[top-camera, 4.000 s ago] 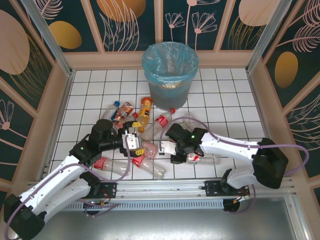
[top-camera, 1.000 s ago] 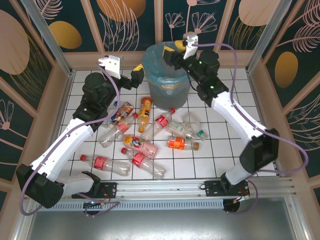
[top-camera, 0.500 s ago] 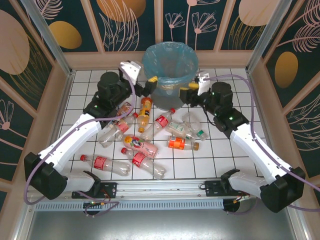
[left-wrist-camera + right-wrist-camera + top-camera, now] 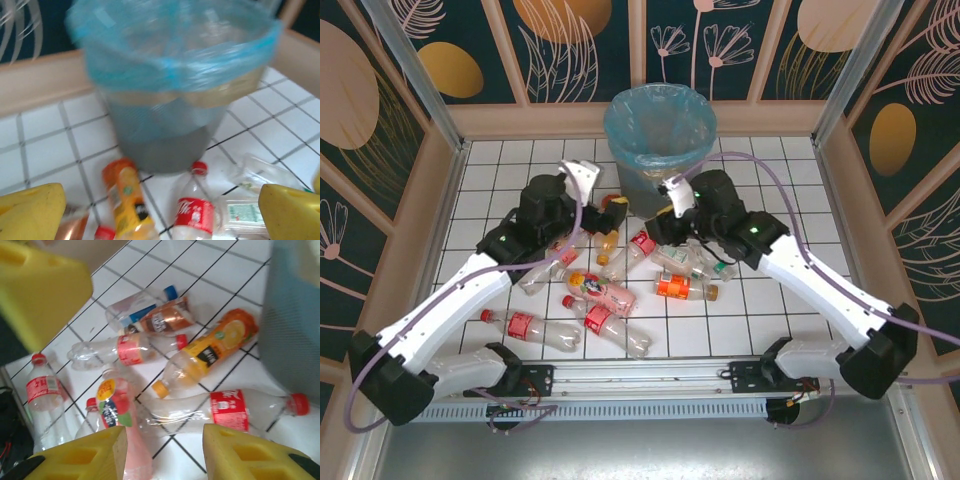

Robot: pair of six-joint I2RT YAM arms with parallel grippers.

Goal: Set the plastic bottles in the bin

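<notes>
The bin (image 4: 645, 188) is upright and bag-lined. The bottles (image 4: 603, 293) lie scattered on its near side, none held. The left gripper (image 4: 162, 212) gapes wide and empty. The right gripper (image 4: 165, 452) stands half-parted and empty. Both are raised in front of the bin. So crowded, they may clash or nudge the bin.

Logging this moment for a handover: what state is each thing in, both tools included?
Bin: upright, blue bag lining in place.
Bottles: lying on the tiles, outside the bin.
Left tool: open, empty.
Right tool: open, empty.
</notes>
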